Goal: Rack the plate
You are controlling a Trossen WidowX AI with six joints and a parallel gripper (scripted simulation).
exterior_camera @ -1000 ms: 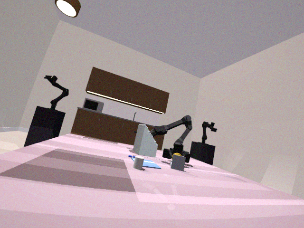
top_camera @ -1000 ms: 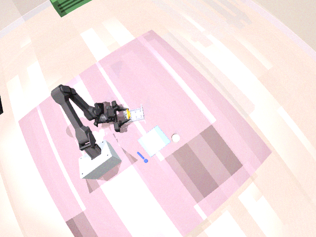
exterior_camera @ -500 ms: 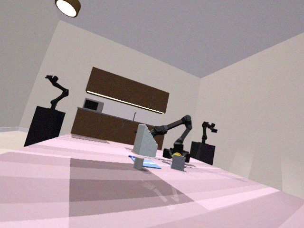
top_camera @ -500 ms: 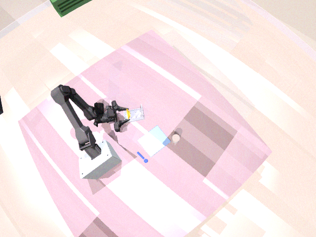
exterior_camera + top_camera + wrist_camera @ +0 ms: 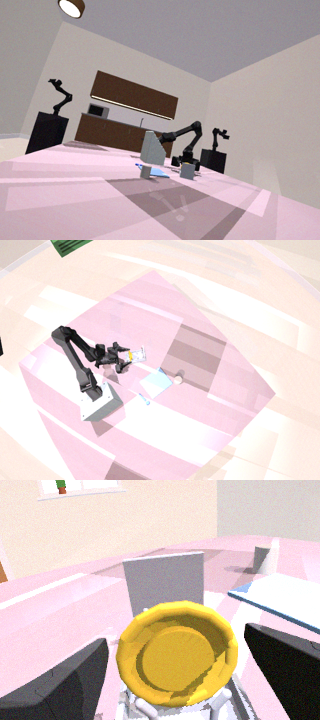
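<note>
Altogether, 1 yellow plate and 1 dish rack are in view, with 1 gripper whose 2 fingers stand apart, released, 1 on each side of the plate. Nearby are 1 pale blue board, 1 blue spoon-like piece and 1 pale cylinder. The board lies between the rack and the spoon-like piece, and the cylinder stands just beside the board. The working arm rises from 1 grey base; 2 other black arms stand in the background on 2 dark pedestals.

The plate is at the rack's gripper-side end, on edge, with its broad round face toward the wrist camera. From above it shows as a narrow yellow band running across the rack's long axis, which leads away from the gripper to 1 upright grey end panel. In the wrist view, 2 stubby rail ends show in front of the plate's lower rim. How deep the rim sits between the rails cannot be told.
</note>
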